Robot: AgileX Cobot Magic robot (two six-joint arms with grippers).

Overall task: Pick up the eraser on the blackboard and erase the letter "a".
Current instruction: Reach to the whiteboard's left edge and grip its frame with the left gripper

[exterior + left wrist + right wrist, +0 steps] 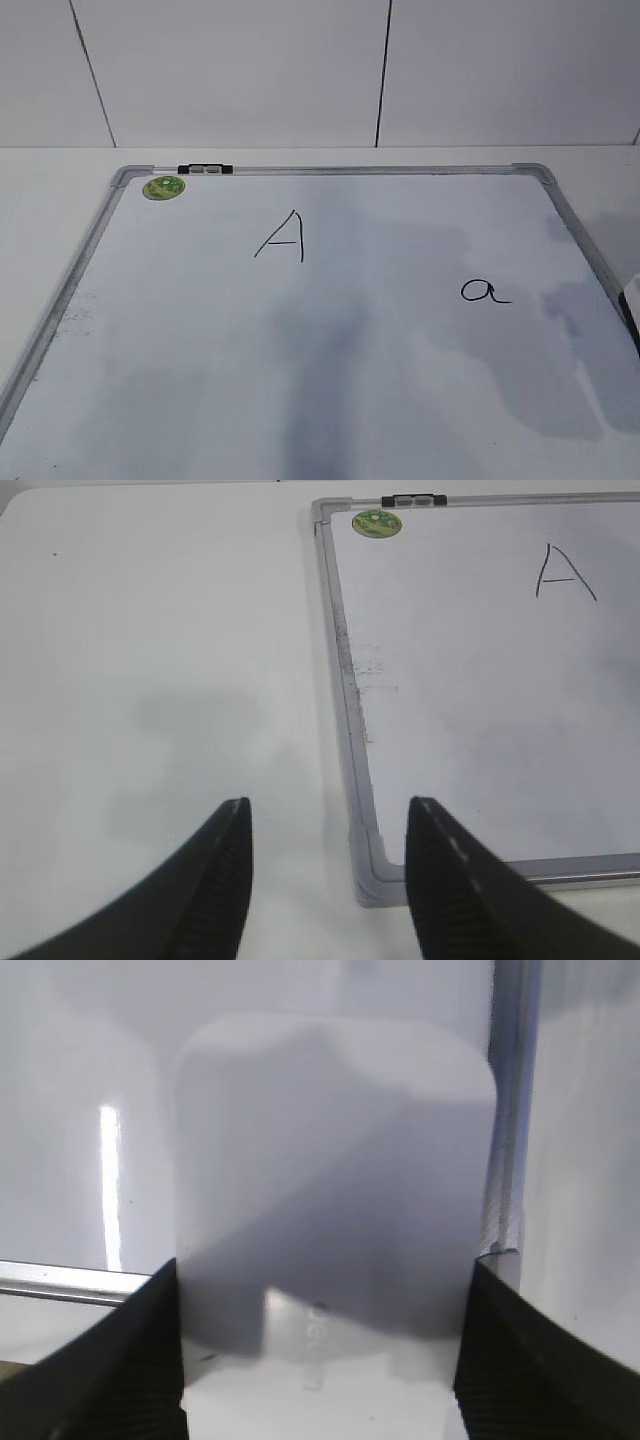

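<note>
The eraser (335, 1190), a white oblong block with rounded corners, fills the right wrist view and lies on the blackboard (80, 1110) beside its grey frame. My right gripper (322, 1270) has its black jaws pressed against both long sides of the eraser. In the exterior view only a dark sliver of it (633, 305) shows at the right edge, and part of the eraser is in view there. The letter "a" (484, 291) is on the right half of the blackboard (350, 171). My left gripper (330, 810) is open and empty over the table by the board's near left corner (375, 880).
A capital "A" (282, 237) is drawn near the board's middle top. A round green magnet (163, 187) and a black clip (205, 170) sit at the far left corner. White table surrounds the board, with a white wall behind.
</note>
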